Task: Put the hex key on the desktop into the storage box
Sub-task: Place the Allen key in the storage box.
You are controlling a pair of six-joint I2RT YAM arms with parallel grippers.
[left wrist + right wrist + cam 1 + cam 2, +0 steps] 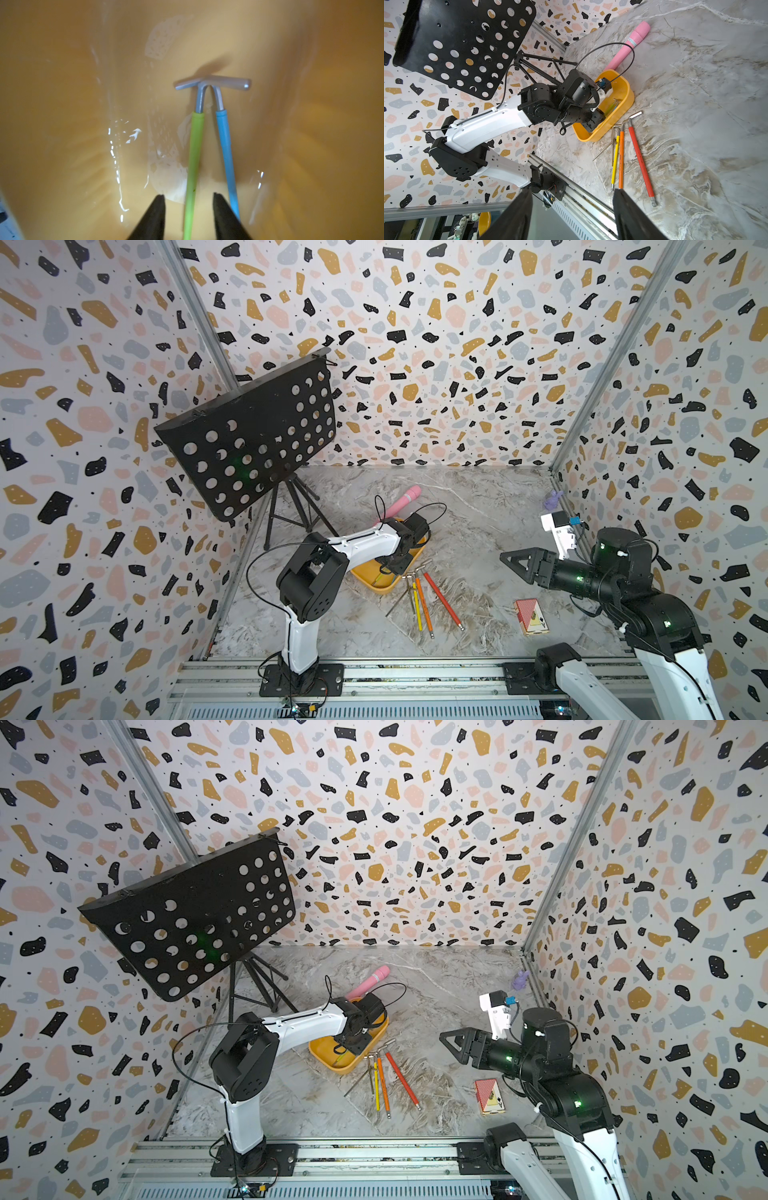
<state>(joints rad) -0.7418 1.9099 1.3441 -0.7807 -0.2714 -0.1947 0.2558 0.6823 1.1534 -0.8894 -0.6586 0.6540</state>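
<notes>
My left gripper point(188, 195) reaches down into the yellow-orange storage box point(376, 587), open. A green-sleeved hex key point(195, 145) runs between its fingers with a gap on each side. A blue-sleeved hex key point(225, 141) lies beside it on the box floor. On the desktop point(478, 510), just in front of the box, lie a red hex key point(442, 599), an orange one point(424, 605), a yellow one point(416, 605) and thin bare metal ones point(397, 601). My right gripper point(509, 558) hovers open and empty to the right, above the desktop.
A black perforated music stand point(249, 435) on a tripod stands at the back left. A pink cylinder point(401, 499) lies behind the box. A red card box point(530, 616) sits front right, a small purple figure point(552, 499) by the right wall. A metal rail point(415, 672) runs along the front.
</notes>
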